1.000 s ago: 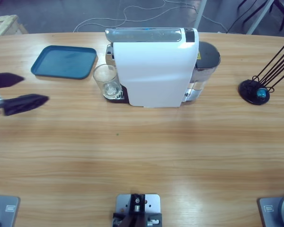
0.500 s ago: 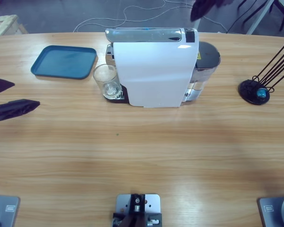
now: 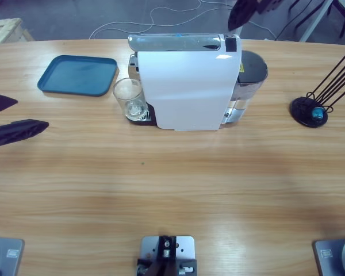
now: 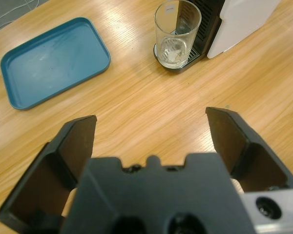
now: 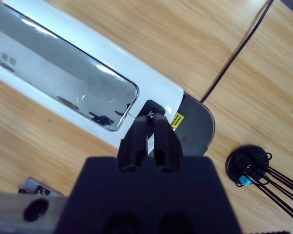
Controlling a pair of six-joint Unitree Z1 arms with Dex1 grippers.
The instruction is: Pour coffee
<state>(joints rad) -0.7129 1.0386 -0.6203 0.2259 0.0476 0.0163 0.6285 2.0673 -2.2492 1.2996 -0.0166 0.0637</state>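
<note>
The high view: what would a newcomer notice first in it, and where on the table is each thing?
The big white coffee machine stands at the table's far middle, with an empty-looking glass at its left end on the drip stand. Left of the glass lies a blue tray. The left gripper hangs open at the left edge, and the right gripper, fingers together, points at the machine's top.

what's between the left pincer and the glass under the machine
Only bare wooden table. In the left wrist view the open left pincer faces the glass with nothing in the way; the blue tray lies off to one side.
</note>
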